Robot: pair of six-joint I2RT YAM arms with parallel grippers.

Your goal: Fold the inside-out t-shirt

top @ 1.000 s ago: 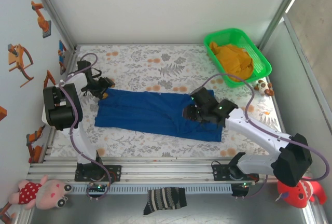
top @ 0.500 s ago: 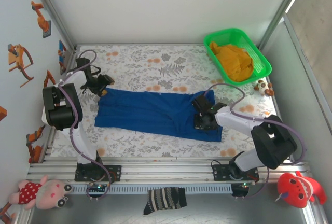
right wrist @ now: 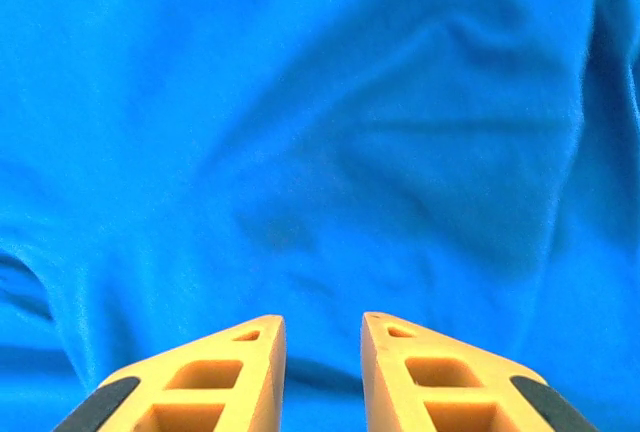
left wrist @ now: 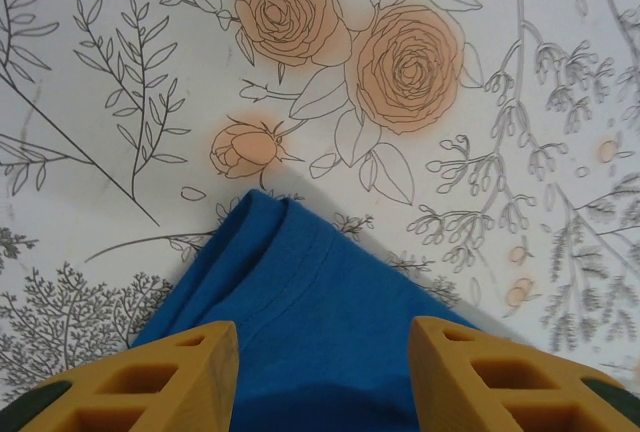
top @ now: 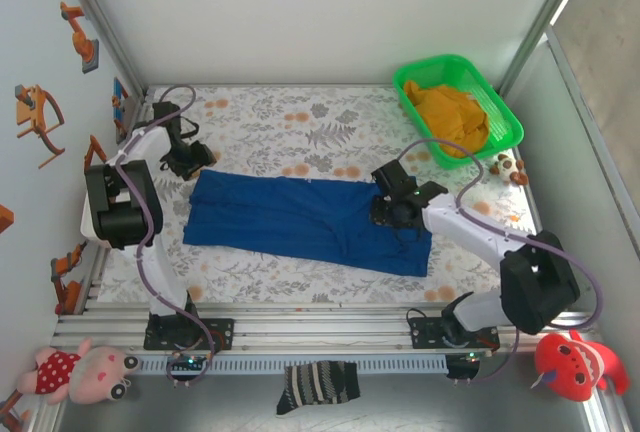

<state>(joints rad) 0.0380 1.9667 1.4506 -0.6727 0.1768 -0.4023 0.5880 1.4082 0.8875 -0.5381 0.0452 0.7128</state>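
Green basket at the far right corner holds a mustard-yellow garment; the floral-print table sits inside white walls (stickers on the left one). The blue inside-out t-shirt lies spread flat mid-table; left gripper stands open over its far left corner, right gripper hovers at its right end, jaws narrowly apart, holding nothing

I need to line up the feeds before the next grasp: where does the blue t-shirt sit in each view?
Top external: the blue t-shirt lies spread across mid-table.
Left wrist: a corner of the blue t-shirt points up from bottom centre.
Right wrist: the blue t-shirt, wrinkled, fills the whole view.
Shared landmark: the floral table cover, in the top and left wrist views.
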